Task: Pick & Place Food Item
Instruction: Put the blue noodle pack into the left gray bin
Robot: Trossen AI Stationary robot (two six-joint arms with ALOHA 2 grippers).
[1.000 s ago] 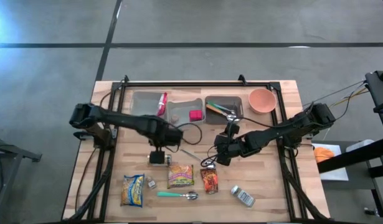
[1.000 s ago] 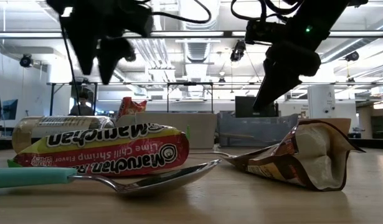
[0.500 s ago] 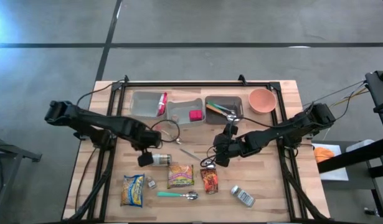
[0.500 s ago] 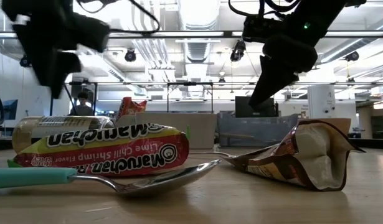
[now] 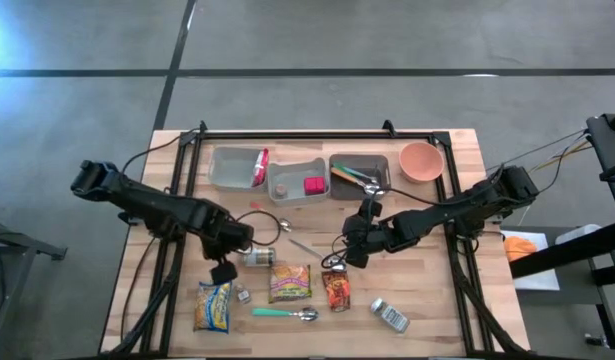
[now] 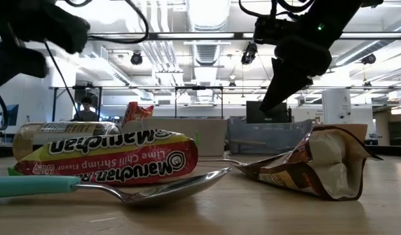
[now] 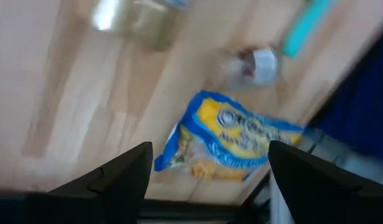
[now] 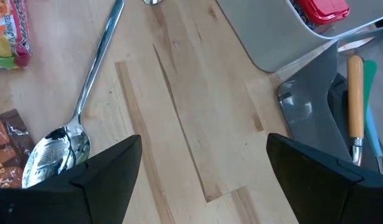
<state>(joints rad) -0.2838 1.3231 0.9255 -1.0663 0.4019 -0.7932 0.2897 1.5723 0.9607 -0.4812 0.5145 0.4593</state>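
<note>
My left gripper (image 5: 224, 269) hangs open above the table, just beyond a blue and yellow noodle packet (image 5: 213, 305) that lies flat near the front left; the left wrist view shows that packet (image 7: 235, 140) between its spread fingers, untouched. A small jar (image 5: 257, 257) lies on its side right of it. A pink and green ramen packet (image 5: 289, 283), a brown snack packet (image 5: 335, 290) and a teal-handled spoon (image 5: 285, 314) lie at the front middle. My right gripper (image 5: 349, 255) hovers open just beyond the brown packet, over a metal spoon (image 8: 60, 146).
Three grey bins (image 5: 297, 178) and an orange bowl (image 5: 421, 160) stand along the far edge; one bin holds utensils (image 8: 353, 93). A silver packet (image 5: 389, 315) lies front right, a little labelled bottle (image 5: 243, 294) beside the noodle packet. Black frame rails run down both sides.
My left gripper has drawn away from above the small jar toward the table's left and near edges, sinking a little and rolling about its own axis, and now hangs by the blue and yellow packet. It stays open. The jar lies uncovered.
</note>
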